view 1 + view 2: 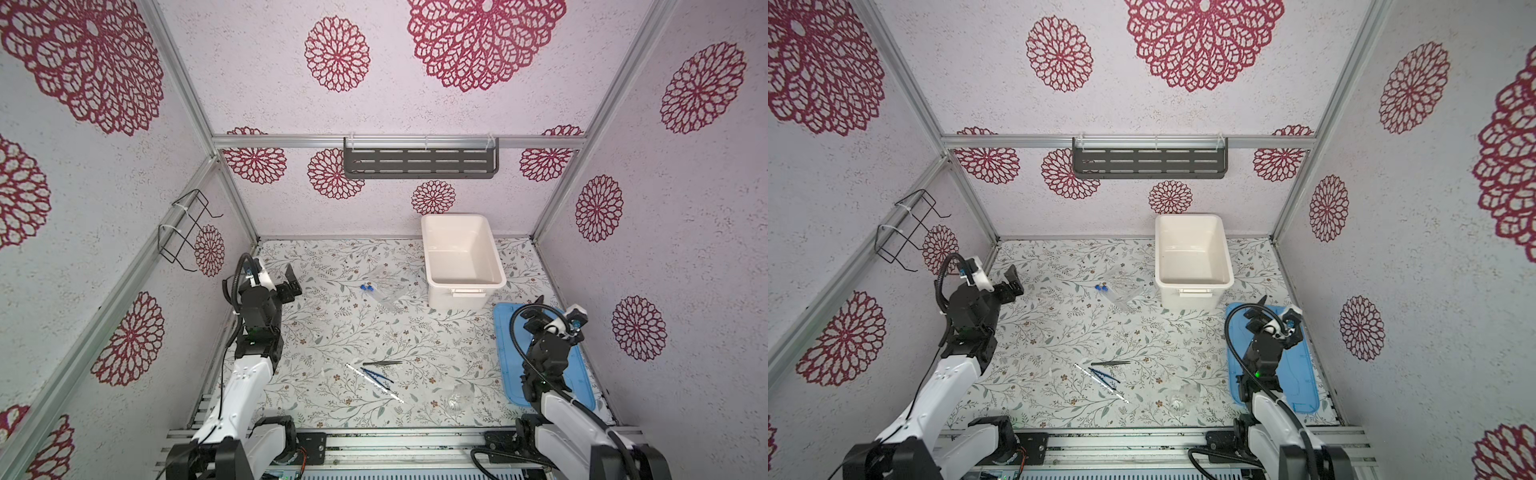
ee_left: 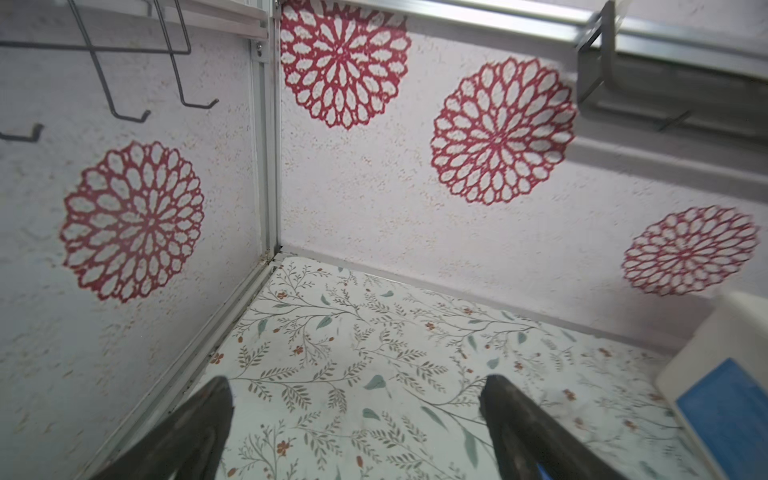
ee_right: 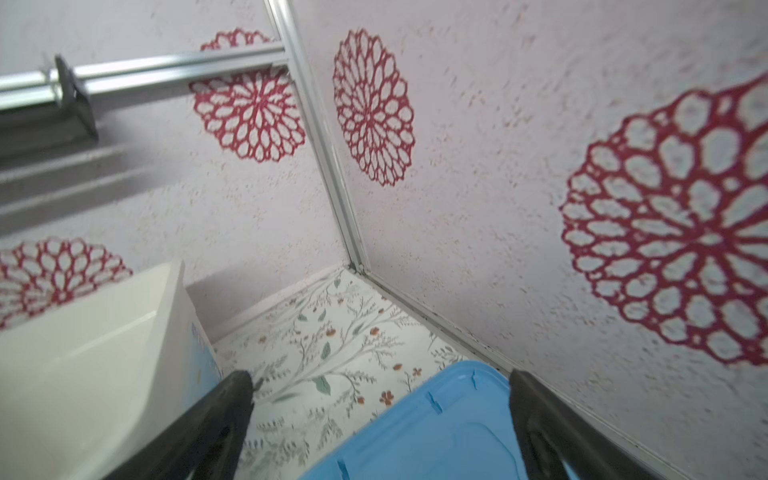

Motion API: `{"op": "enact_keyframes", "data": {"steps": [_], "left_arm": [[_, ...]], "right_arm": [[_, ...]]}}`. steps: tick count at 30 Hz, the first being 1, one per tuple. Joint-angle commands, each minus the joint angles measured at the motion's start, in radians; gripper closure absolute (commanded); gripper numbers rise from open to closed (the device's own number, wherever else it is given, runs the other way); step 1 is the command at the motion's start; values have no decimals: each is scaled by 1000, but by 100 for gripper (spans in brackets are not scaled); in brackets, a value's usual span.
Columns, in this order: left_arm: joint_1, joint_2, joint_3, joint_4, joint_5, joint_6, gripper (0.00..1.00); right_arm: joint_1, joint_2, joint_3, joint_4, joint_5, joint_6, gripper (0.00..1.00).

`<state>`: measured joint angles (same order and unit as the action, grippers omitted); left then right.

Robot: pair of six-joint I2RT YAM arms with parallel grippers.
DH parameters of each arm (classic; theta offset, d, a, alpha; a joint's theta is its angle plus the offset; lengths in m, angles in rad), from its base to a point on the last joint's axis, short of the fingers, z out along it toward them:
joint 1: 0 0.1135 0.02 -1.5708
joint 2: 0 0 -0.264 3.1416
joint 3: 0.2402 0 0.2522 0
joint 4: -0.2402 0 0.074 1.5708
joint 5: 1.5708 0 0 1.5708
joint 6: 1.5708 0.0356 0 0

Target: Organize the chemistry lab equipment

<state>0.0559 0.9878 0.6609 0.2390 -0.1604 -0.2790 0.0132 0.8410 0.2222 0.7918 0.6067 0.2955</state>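
Left gripper (image 2: 357, 386) and right gripper (image 3: 380, 378) are hanging wide open, empty; blue-capped tubes (image 1: 366, 287) are lying toward the desk's back edge by the clear tube holder (image 1: 390, 286), so likely reaching there, closing squarely across one tube.

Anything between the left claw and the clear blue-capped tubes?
No: only bare floral mat separates the left claw from the clear blue-capped tubes, in both top views.

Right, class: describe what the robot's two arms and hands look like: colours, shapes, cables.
The left arm and right arm have white shells low down and black joints further out, and each carries a looping black ribbed cable. The left hand and right hand have dark, tapering fingers.
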Motion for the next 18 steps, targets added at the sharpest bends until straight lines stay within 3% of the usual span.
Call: {"op": "enact_keyframes", "data": {"steps": [1, 4, 6, 9, 13, 15, 18], "left_arm": [[0, -64, 108, -325, -19, -178, 2], [13, -45, 260, -623, -156, -404, 3], [33, -15, 323, -702, -69, -354, 3], [39, 15, 372, -769, 107, -280, 3], [31, 53, 380, -839, 362, -227, 3], [22, 69, 372, -880, 414, -212, 3], [-3, 79, 365, -945, 395, -187, 3]], "right_arm": [[-8, -41, 157, -493, 5, 60, 1], [-9, 10, 299, -665, -98, 48, 1], [-9, 59, 400, -743, -231, 13, 1], [-10, 181, 583, -867, -402, -28, 16], [-12, 415, 837, -1023, -552, -50, 18], [-12, 523, 954, -1110, -589, -79, 20], [-13, 649, 1085, -1191, -609, -100, 21]]}}
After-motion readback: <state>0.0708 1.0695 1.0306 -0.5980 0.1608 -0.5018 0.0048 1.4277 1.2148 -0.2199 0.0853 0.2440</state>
